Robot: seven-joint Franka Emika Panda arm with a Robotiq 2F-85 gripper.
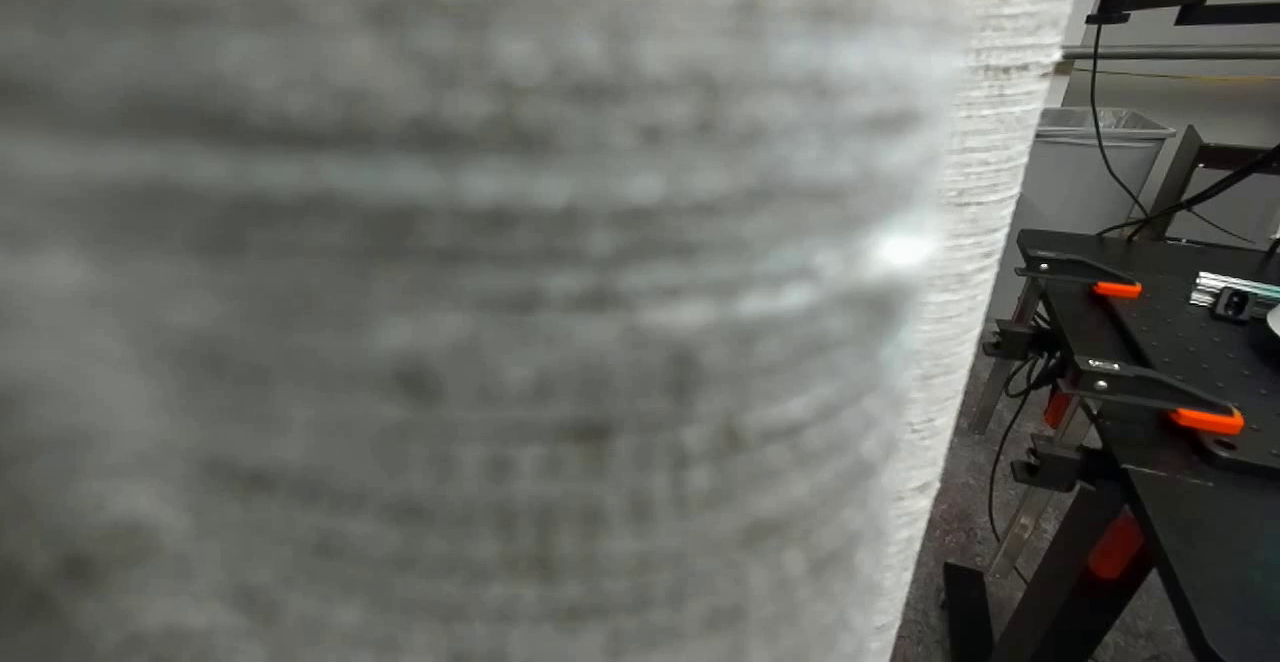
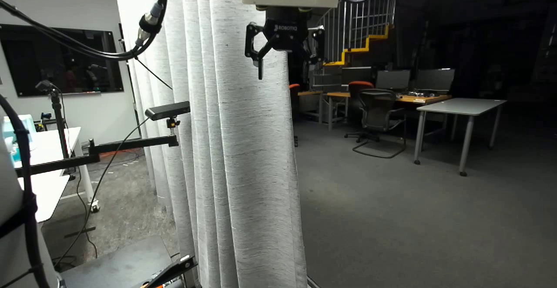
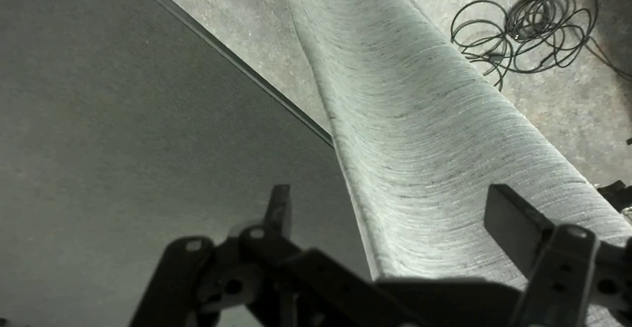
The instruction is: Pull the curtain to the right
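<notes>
The curtain is a large light-grey woven sheet with fine horizontal streaks. It fills most of an exterior view (image 1: pixel 500 292) and hangs in folds in an exterior view (image 2: pixel 261 157), its straight free edge on the right side there. My gripper (image 2: pixel 285 68) points down at the upper part of the curtain, near that free edge. In the wrist view the gripper (image 3: pixel 390 203) is open, with a wide gap between its fingers. The curtain (image 3: pixel 419 119) shows between and below them, its edge running through the gap. One finger overlaps the fabric in view, the other the dark floor. Contact cannot be told.
A camera on a black arm (image 2: pixel 167 110) stands close to the curtain's left part. A black table (image 1: pixel 1200 522) with orange-tipped clamps stands beside the curtain. A grey table (image 2: pixel 461 105) and office chair (image 2: pixel 376 109) stand farther back. Coiled cable (image 3: pixel 533 30) lies on the floor.
</notes>
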